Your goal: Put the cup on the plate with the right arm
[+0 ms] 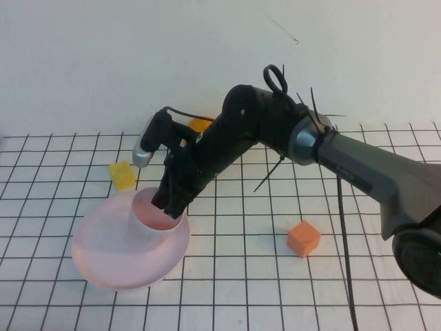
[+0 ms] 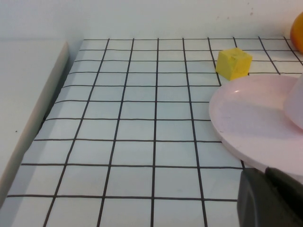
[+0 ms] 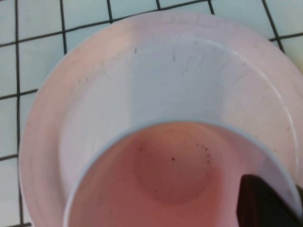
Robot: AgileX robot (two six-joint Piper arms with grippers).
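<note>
The pale pink cup [image 1: 153,215] is upright over the far right part of the round pink plate [image 1: 110,256]. I cannot tell if its base touches the plate. My right gripper [image 1: 172,201] comes down from the right and is shut on the cup's rim. In the right wrist view one dark finger [image 3: 265,204] is inside the cup [image 3: 170,165], with the plate [image 3: 94,85] beneath. The left gripper [image 2: 270,201] shows only as a dark shape in its wrist view, beside the plate [image 2: 251,118] and the cup's edge [image 2: 298,106].
A yellow block [image 1: 123,174] lies just behind the plate and also shows in the left wrist view [image 2: 233,63]. An orange cube [image 1: 303,238] lies right of the plate. An orange fruit [image 1: 200,125] sits behind the right arm. The gridded mat ends at a white ledge [image 2: 28,94].
</note>
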